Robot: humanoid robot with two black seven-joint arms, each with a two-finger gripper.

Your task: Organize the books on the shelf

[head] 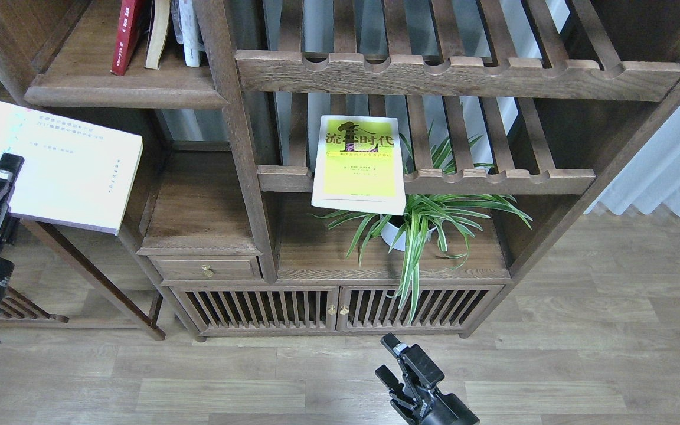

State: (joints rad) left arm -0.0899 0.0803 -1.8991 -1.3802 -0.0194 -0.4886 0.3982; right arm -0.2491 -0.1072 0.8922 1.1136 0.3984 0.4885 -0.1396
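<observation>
My left gripper (3, 171) is shut on the white book with a lilac edge (71, 168) and holds it nearly flat at the far left, below and left of the solid plank shelf (121, 94). On that shelf stands a dark red book (126, 35) next to two other books. The yellow-green book with black characters (359, 162) lies on the lower slatted rack, its front end jutting over the rail. My right gripper (398, 359) is open and empty, low above the floor in front of the cabinet.
A spider plant in a white pot (417, 224) stands under the slatted rack (493, 180). A ledge with a brass-knobbed drawer (205, 268) sits under the plank shelf. An upright post (234, 130) divides the bays. A side table (80, 265) is at left.
</observation>
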